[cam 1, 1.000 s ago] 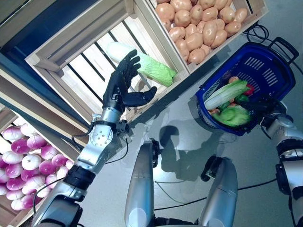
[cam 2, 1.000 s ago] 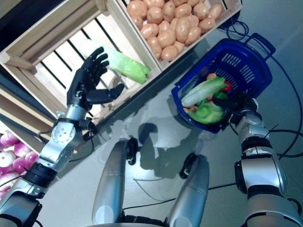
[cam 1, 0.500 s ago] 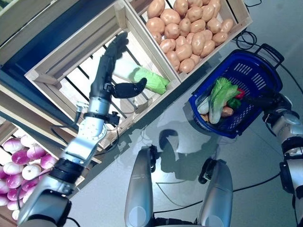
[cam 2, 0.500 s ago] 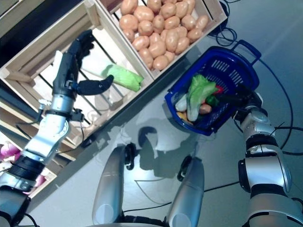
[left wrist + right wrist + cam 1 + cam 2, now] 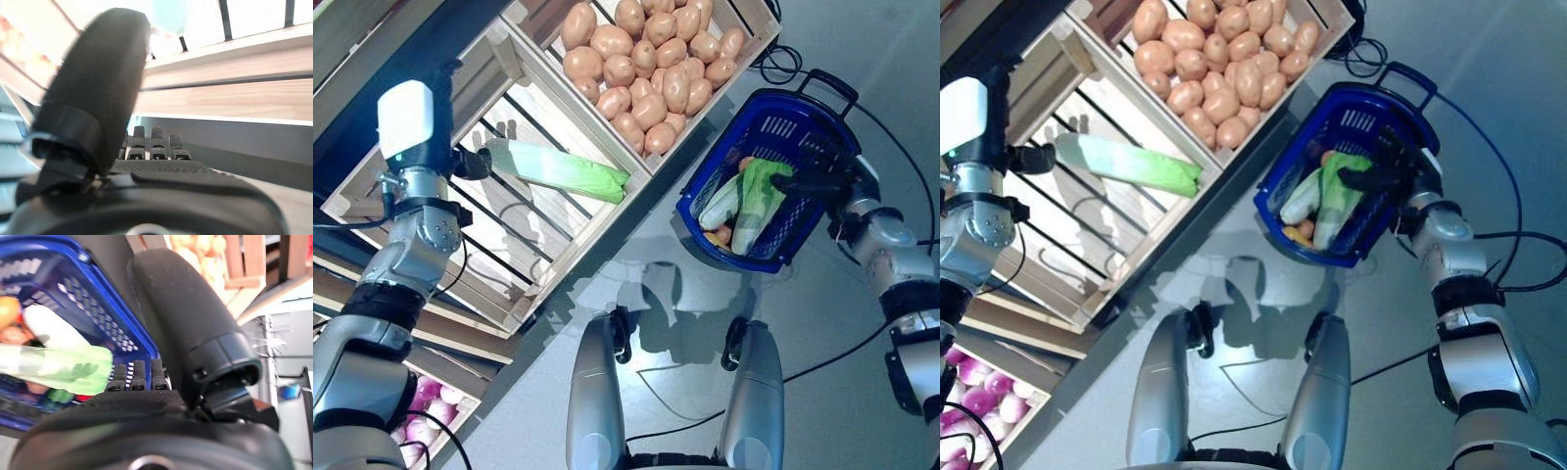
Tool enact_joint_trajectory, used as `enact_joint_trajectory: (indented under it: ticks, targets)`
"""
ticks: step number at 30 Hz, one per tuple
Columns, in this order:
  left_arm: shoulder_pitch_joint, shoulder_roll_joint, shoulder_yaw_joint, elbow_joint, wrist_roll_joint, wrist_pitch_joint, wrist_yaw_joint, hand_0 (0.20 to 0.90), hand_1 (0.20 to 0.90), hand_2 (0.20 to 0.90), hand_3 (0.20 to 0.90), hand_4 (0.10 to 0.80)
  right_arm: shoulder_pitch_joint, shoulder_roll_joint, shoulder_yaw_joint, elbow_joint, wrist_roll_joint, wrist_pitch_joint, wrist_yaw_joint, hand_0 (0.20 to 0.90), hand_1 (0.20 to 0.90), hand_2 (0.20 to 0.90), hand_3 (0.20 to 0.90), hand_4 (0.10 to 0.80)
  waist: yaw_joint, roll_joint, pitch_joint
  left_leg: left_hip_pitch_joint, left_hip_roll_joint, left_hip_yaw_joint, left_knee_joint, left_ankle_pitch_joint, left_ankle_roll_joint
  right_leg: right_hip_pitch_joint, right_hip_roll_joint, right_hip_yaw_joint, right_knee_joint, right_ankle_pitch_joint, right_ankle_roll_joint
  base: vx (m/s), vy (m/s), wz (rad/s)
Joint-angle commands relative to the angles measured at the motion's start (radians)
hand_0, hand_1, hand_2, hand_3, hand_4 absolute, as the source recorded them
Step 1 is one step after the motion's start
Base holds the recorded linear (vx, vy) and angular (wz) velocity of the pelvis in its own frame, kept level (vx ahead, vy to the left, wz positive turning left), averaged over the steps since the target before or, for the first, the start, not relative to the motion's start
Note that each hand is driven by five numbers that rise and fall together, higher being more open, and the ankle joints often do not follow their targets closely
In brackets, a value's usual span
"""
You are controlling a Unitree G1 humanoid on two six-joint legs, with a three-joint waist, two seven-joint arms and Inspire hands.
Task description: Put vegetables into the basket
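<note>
A long green and white cabbage (image 5: 558, 171) lies on the slats of a wooden crate (image 5: 524, 294) on the stand. My left hand (image 5: 460, 164) is above that crate's back edge at the cabbage's white end, thumb right beside it. The fingers (image 5: 151, 144) are straight and hold nothing. The blue plastic basket (image 5: 793, 132) stands on the floor to the right. It holds a leafy green cabbage (image 5: 754, 196), a pale long vegetable (image 5: 720, 206) and small orange and red ones. My right hand (image 5: 813, 176) is at the basket's near rim, fingers straight over the inside.
A crate of potatoes (image 5: 646, 69) sits on the stand beside the basket. A lower shelf with purple and white round vegetables (image 5: 969, 406) is at the lower left. Grey floor (image 5: 666, 255) lies between the stand and the basket.
The whole picture has shifted, so the camera moved. My left hand has gone from in front of the cabbage to its white end, over the crate's back edge. The vegetables in the basket lie differently.
</note>
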Motion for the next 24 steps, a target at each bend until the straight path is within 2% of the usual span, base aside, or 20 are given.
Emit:
enact_joint_trajectory:
  ticks: [1, 10, 21, 24]
  targets:
    - [-0.097, 0.047, 0.02, 0.082, 0.095, 0.03, 0.1, 0.9, 0.9, 0.9, 0.9, 0.8, 0.025, -0.015, -0.029, -0.061, 0.085, -0.147, 0.039, 0.9, 0.9, 0.9, 0.9, 0.8, -0.021, -0.013, -0.083, 0.053, 0.053, -0.051, -0.136, -0.008, -0.124, 0.017, -0.022, -0.001, -0.056, 0.031, -0.033, -0.019, 0.072, -0.11]
    - [-0.196, 0.045, -0.093, 0.206, 0.133, 0.08, 0.05, 0.9, 0.9, 0.9, 0.9, 0.8, 0.022, -0.036, 0.005, -0.05, 0.081, -0.163, 0.058, 0.9, 0.9, 0.9, 0.9, 0.8, -0.044, -0.02, -0.056, 0.012, 0.064, -0.048, -0.107, -0.016, -0.132, -0.02, -0.022, 0.01, -0.059, 0.047, -0.02, -0.014, 0.092, -0.09]
    - [-0.242, 0.042, -0.16, 0.26, 0.191, 0.104, 0.007, 0.9, 0.9, 0.9, 0.9, 0.8, 0.006, -0.05, 0.018, -0.052, 0.084, -0.166, 0.069, 0.9, 0.9, 0.9, 0.9, 0.8, -0.049, -0.022, -0.023, -0.052, 0.07, -0.049, -0.063, -0.026, -0.135, -0.078, -0.023, 0.014, -0.039, 0.059, -0.01, -0.004, 0.059, -0.05]
    - [-0.266, 0.045, -0.2, 0.266, 0.182, 0.157, -0.062, 0.9, 0.9, 0.9, 0.9, 0.8, 0.007, -0.057, 0.019, -0.068, 0.089, -0.159, 0.063, 0.9, 0.9, 0.9, 0.9, 0.8, -0.053, -0.022, -0.009, -0.08, 0.074, -0.048, -0.044, -0.03, -0.135, -0.105, -0.026, 0.013, -0.024, 0.061, -0.006, -0.017, 0.059, -0.01]
